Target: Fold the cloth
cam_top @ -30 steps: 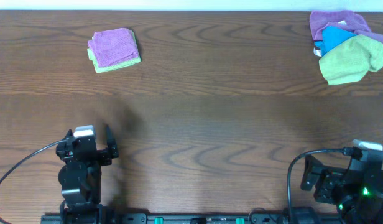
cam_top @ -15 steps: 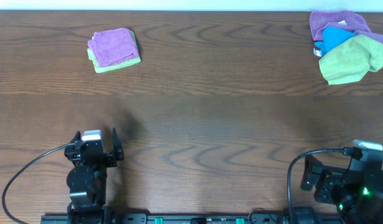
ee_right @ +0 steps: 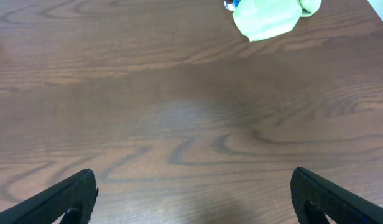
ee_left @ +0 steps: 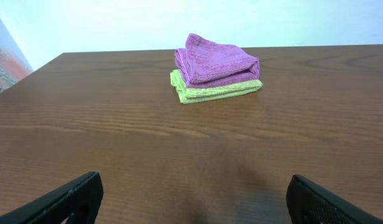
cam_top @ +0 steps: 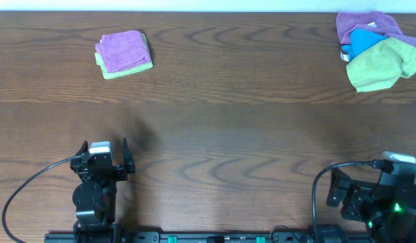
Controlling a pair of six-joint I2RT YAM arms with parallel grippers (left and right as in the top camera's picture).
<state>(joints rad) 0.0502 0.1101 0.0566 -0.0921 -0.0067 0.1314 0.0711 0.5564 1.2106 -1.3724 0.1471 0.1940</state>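
Seems done: cloth [cam_top: 123, 51] folded, sits on green cloth [ee_left: 213, 93], far L of bench [cam_top: 215, 135]. L fingers [ee_left: 64, 200], R fingers [ee_right: 61, 198] both spread, empty. Best: park clear, don't nudge stack.

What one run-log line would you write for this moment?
cloth: folded, atop green cloth, far left | left pincer: open, empty | right pincer: open, empty
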